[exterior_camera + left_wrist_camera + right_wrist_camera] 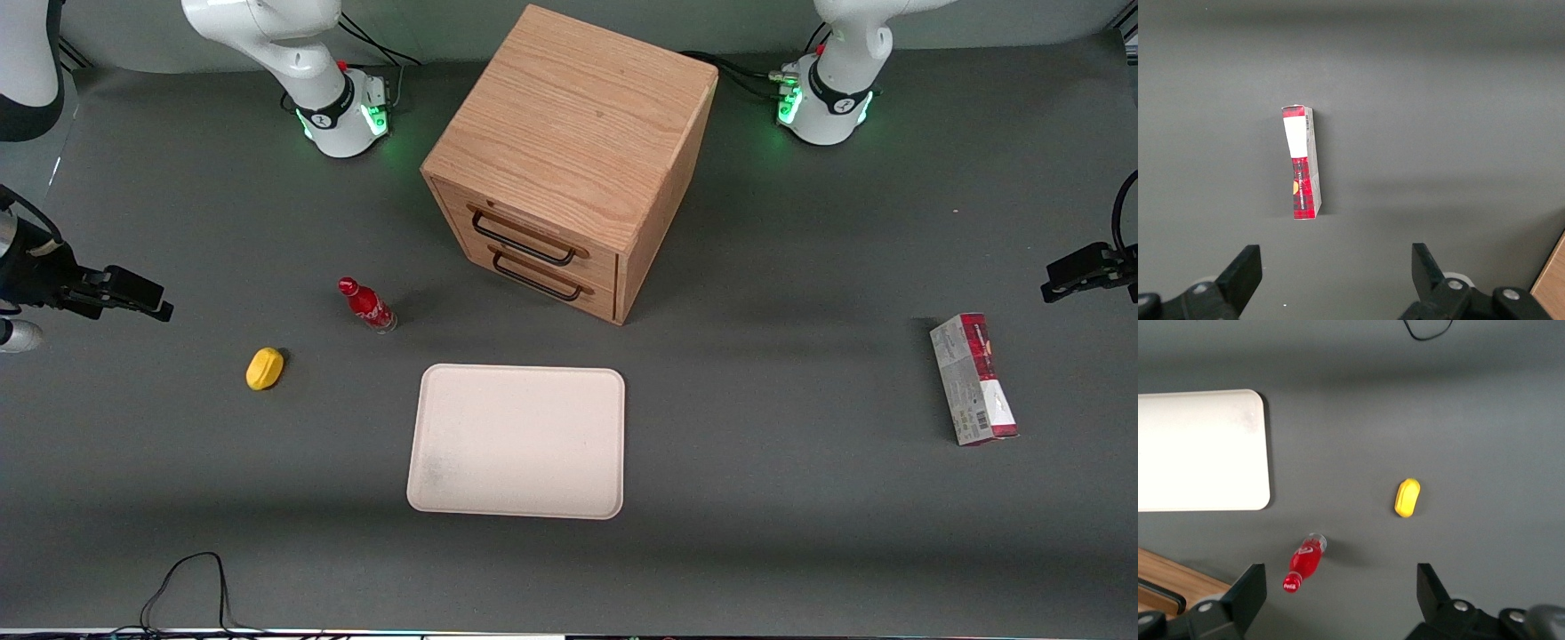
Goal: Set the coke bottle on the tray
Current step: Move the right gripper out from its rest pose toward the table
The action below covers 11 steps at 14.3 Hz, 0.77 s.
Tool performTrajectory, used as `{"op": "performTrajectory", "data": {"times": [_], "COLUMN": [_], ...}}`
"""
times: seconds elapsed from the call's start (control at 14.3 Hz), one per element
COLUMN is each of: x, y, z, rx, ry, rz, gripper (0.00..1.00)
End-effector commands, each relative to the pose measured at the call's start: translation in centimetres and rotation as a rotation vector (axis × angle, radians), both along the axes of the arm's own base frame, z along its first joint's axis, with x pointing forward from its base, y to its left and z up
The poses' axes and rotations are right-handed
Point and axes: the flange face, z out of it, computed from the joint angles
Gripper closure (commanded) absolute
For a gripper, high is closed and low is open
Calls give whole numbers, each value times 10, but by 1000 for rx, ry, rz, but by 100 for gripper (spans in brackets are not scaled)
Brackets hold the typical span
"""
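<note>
Grey matting covers the whole table [800, 551], and on it the bottle [366, 305] is seen upright, between the cabinet [569, 160] and the lemon [264, 368]. It stands apart from the tray [516, 441], a little farther from the front camera than the tray's far edge. Nothing lies on the tray.

The gripper [133, 295] is held above the table at the working arm's end, well apart from the bottle. In the right wrist view the gripper [1341, 597] is shown with its fingers [1248, 593] spread wide and nothing held between them. The bottle [1305, 562] is seen there close to the gap between the fingers, with the lemon [1407, 497] and the tray [1201, 450] farther out.

No grasp has been made, so the step in hand is judged to be the approach. For the next move the gripper would need to be carried over to the bottle and lowered around the body, below the red cap, before the fingers are closed. Because the bottle is slim and tall, it is likely to be tipped by any sideways knock, so a centred descent is called for. The lemon is near enough to be kept in mind, though not in the direct path. Afterwards only a short carry to the tray is required.
</note>
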Motion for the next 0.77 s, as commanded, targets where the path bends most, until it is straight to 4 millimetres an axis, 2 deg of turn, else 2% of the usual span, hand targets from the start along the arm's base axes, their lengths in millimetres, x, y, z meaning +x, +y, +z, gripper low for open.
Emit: {"op": "performTrajectory", "data": {"times": [0.0,0.42,0.56,0.7], "x": [-2,-6,-18,-35], "y": [-2,7,22,59], "z": [7,4,7,13], "rx": [4,-24,-19,-15], "ry": [16,37,86,95], "rz": [-27,-29,-52,-67], "gripper": [0,0,0,0]}}
